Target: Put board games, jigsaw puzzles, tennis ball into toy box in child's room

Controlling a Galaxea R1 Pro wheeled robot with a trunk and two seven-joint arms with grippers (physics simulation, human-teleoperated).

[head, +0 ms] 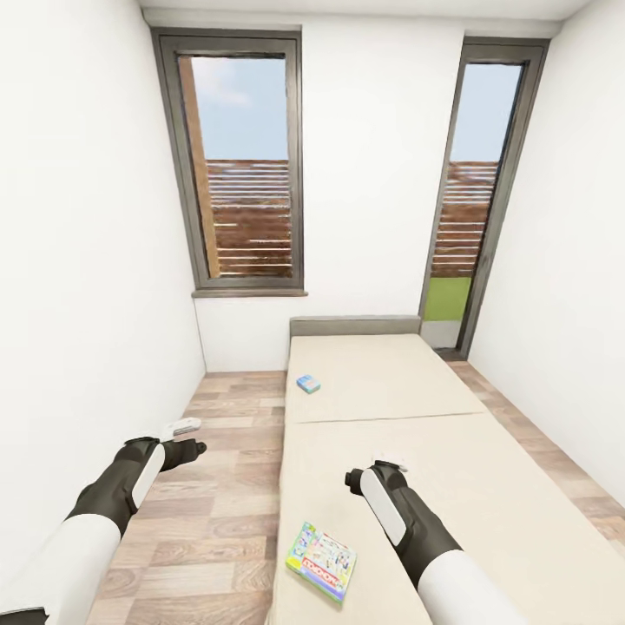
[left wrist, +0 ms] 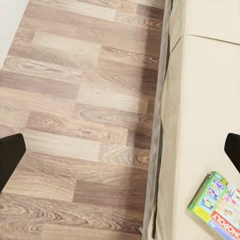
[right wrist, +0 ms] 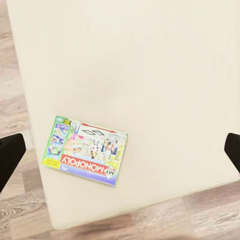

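The bed (head: 391, 386) with its beige mattress and grey headboard runs away from me in the child's room. Two board games lie on it. A small blue one (head: 307, 383) is near the headboard. A white and green one with a red banner (head: 321, 561) lies flat near the mattress's near left edge. My right gripper (head: 354, 480) hovers open over the mattress, above that game (right wrist: 86, 150), with its fingertips (right wrist: 10, 156) wide apart. My left gripper (head: 193, 450) hangs open over the floor beside the bed, its view catching the game's corner (left wrist: 220, 206).
Wood-plank floor (head: 226, 469) fills the strip between the bed and the white left wall (head: 78, 286). A tall dark-framed window (head: 239, 165) is behind the headboard and a second glazed opening (head: 473, 200) is at the far right. A narrower strip of floor runs along the bed's right side.
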